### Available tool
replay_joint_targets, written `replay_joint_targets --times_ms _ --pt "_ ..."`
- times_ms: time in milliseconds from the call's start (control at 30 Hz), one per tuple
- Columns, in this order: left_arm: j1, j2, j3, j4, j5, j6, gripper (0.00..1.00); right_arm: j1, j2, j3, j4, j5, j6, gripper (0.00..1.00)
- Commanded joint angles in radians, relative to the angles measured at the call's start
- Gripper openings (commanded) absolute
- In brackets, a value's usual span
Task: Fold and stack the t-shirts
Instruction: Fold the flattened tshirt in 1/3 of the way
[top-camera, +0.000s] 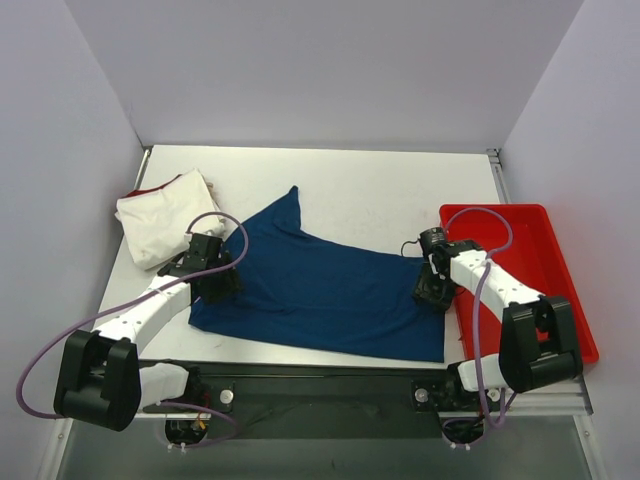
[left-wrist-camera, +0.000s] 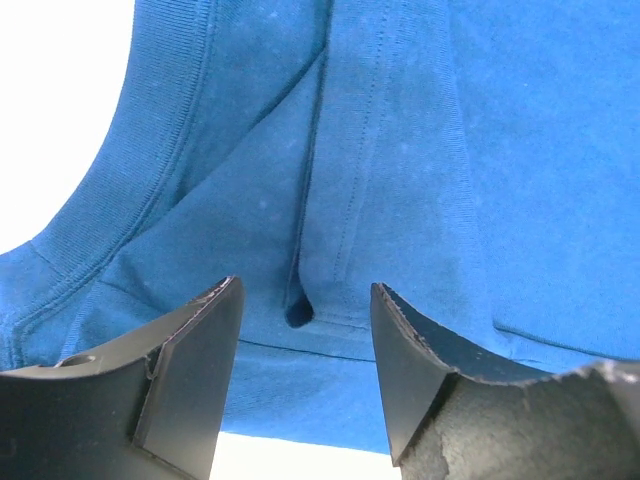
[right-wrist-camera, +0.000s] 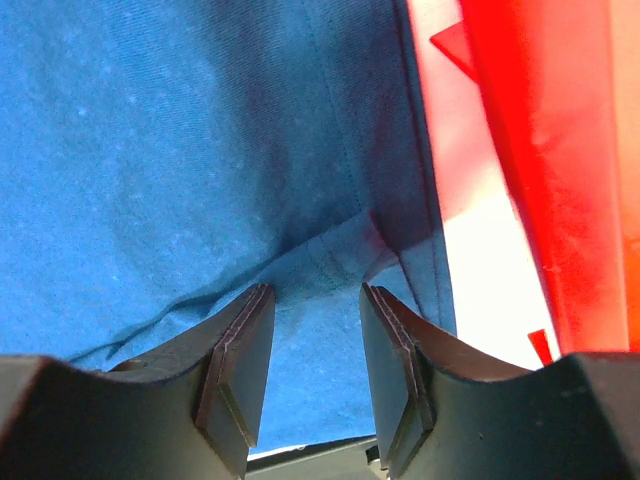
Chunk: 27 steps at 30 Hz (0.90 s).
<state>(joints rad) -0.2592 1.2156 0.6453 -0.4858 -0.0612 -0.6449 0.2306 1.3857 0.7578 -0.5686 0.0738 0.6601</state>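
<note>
The white counter (top-camera: 350, 180) carries everything, with the arms reaching in from its near edge. Across its middle lies the dark teal-blue t-shirt (top-camera: 320, 290), spread mostly flat, one corner drawn up into a point toward the far side and its long lower edge running close to the near edge of the counter. At the right side sits the red plastic tray (top-camera: 535, 245), just beside the shirt's right end. Near the far left corner rests the cream-white t-shirt (top-camera: 160, 225), bundled into a loose folded heap with a strip of red showing along its far edge, apart from the blue one. The left end effector (left-wrist-camera: 305, 290) is down at the blue shirt's left end, its fingers (left-wrist-camera: 195, 360) standing well apart with a stitched seam and a small fold of cloth lying in the gap, not clamped. The right end effector (right-wrist-camera: 315, 290) is at the shirt's right end beside the tray, its fingers (right-wrist-camera: 240, 360) closer together but still parted, with a puckered ridge of hem rising between them.
</note>
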Motion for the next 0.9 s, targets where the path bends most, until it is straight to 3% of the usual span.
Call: replay_joint_targets --times_ms 0,233,467,667,867 --pt "-0.002 -0.011 0.005 0.052 0.02 -0.01 0.63 0.012 -0.049 0.031 -0.056 0.003 -0.016 0.41" --pt "-0.029 0.015 0.022 0.064 0.023 -0.024 0.56 0.049 -0.137 -0.015 -0.056 -0.065 -0.002 0.4" --pt "-0.041 0.036 0.025 -0.005 -0.019 -0.055 0.56 0.065 -0.142 -0.066 -0.053 -0.065 0.022 0.4" --pt "-0.051 0.053 -0.001 0.073 0.026 -0.062 0.5 0.065 -0.128 -0.055 -0.054 -0.095 0.015 0.4" --pt "-0.069 0.09 0.019 0.039 0.014 -0.07 0.48 0.069 -0.111 -0.072 -0.053 -0.097 0.018 0.4"
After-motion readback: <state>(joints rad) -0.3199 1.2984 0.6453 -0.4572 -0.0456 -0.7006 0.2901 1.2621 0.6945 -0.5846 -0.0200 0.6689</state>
